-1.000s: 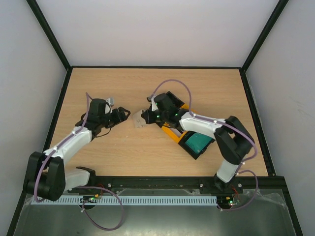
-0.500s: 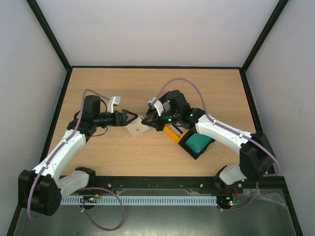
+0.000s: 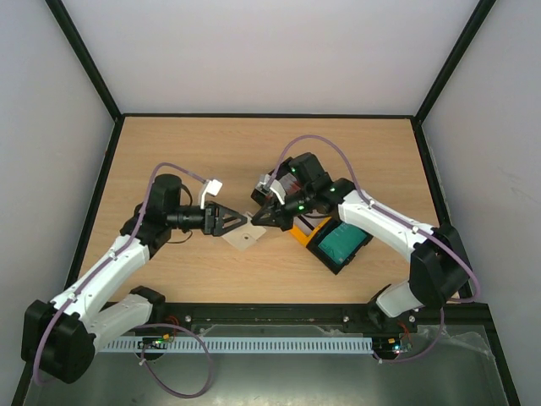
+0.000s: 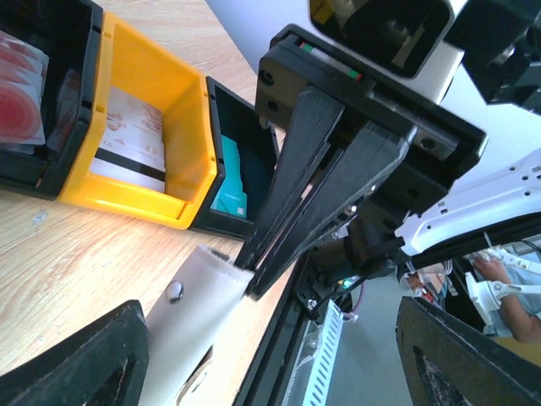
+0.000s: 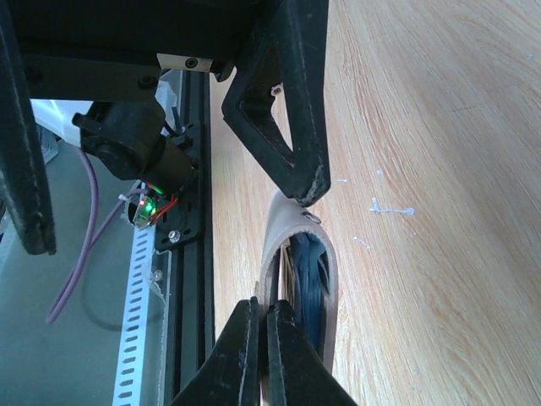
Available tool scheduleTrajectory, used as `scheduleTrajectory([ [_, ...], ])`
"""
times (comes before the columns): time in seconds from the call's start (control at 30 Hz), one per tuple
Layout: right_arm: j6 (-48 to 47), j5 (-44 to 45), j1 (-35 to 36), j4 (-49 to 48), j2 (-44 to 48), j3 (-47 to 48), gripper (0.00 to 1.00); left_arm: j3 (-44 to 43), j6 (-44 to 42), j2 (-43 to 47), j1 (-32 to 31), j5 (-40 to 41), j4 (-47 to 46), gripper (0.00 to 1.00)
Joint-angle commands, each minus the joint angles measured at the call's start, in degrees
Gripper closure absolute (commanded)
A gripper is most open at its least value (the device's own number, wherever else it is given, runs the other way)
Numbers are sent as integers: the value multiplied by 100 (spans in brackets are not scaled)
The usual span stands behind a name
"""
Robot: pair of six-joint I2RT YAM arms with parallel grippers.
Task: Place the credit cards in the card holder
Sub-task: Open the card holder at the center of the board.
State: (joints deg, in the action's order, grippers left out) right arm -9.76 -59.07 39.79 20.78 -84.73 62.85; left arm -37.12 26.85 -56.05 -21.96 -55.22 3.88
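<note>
The card holder point(image 3: 243, 239) is held up above mid-surface, its lip pinched in the right gripper point(image 3: 255, 220); the left gripper point(image 3: 241, 222) gapes wide at its 9 o'clock. A nudge from it could pull the lip free, shutting the mouth

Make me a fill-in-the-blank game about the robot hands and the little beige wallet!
1. The right hand is ____ on the edge of the card holder.
2. The left hand is ____.
3. Inside, the card holder is ____.
4. The tray holding the teal card is black and ____.

Missing words: shut; open; blue; yellow.
</note>
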Motion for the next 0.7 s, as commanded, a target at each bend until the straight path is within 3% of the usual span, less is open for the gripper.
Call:
scheduleTrajectory([
  [0.0,-237,-404,-150,132,151,152,98,-78,-238,-108,-34,-31,240,16],
  [0.13,-349,-487,-180,234,222,146,98,-281,-532,-381,-28,59,597,10],
  [0.33,-666,-841,-191,451,375,119,98,-635,-920,-817,-60,-123,871,12],
  [0.5,-668,-850,-271,423,509,78,98,-790,-1287,-818,-170,-537,1042,30],
  [0.67,-670,-1347,-564,285,781,72,98,-701,-1236,-594,-247,-628,859,39],
])
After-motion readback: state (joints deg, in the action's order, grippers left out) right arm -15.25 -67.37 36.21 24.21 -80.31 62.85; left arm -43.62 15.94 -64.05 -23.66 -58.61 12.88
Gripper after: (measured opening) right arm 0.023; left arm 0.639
